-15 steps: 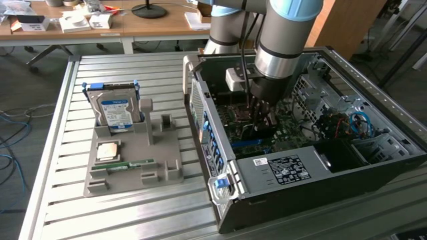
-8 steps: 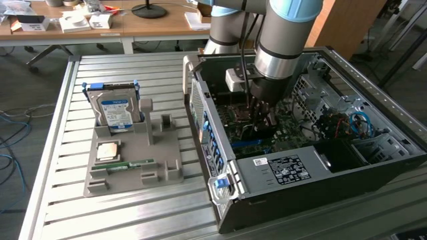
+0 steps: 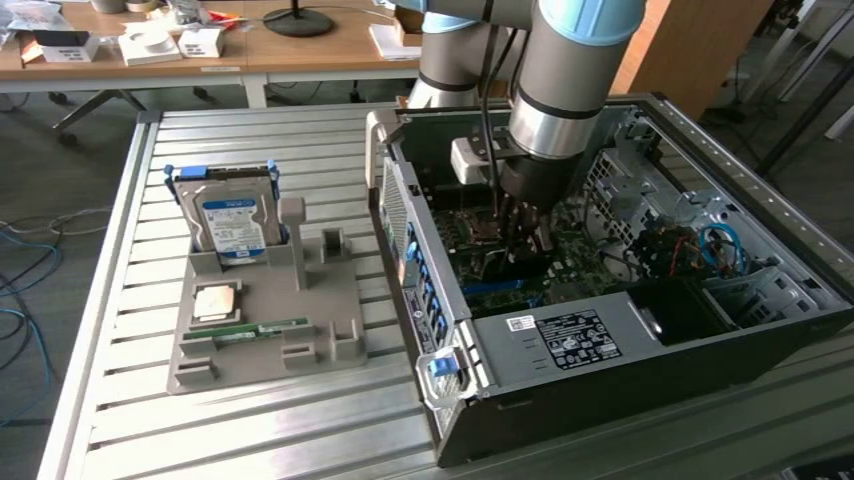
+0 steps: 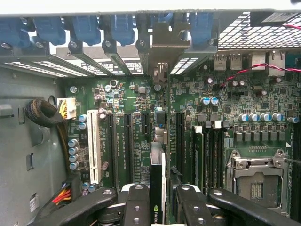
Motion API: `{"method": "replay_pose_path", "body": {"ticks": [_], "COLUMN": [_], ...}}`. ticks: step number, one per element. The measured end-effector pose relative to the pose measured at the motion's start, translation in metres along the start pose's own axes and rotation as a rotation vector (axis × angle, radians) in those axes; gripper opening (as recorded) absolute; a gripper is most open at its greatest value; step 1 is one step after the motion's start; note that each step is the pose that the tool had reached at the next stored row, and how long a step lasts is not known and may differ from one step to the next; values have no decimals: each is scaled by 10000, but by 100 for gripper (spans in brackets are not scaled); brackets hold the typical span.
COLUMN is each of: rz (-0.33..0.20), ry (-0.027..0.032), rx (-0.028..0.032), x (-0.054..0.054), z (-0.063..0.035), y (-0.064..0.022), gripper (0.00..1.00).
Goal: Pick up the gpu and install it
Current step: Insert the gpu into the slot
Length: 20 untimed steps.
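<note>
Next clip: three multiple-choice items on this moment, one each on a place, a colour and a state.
1. Where is the gpu? A on the table holder; B inside the computer case, over the motherboard; C on the floor.
2. The hard drive has clips that are: A blue; B red; C yellow.
3. The jaws are: A wide open, empty; B shut on nothing; C closed on the gpu.
Key: 1 B, the wrist view shows it edge-on above the motherboard; 2 A, blue clips frame the drive; 3 C, the card sits clamped between them.

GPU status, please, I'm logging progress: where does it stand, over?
Gripper shut on gpu. Card edge-on over motherboard slots, inside case. No obstruction visible.
</note>
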<state>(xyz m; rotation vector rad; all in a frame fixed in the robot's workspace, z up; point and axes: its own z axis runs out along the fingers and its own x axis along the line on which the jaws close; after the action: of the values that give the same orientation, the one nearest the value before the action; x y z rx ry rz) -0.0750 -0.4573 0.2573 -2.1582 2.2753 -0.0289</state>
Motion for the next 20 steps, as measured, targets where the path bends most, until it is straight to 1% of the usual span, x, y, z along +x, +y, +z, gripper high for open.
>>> {"method": "replay_pose_path", "body": {"ticks": [20], "rz": [0], "ry": [-1], "rx": [0], "x": [0], "z": [27], "y": [0], "gripper": [26]}}
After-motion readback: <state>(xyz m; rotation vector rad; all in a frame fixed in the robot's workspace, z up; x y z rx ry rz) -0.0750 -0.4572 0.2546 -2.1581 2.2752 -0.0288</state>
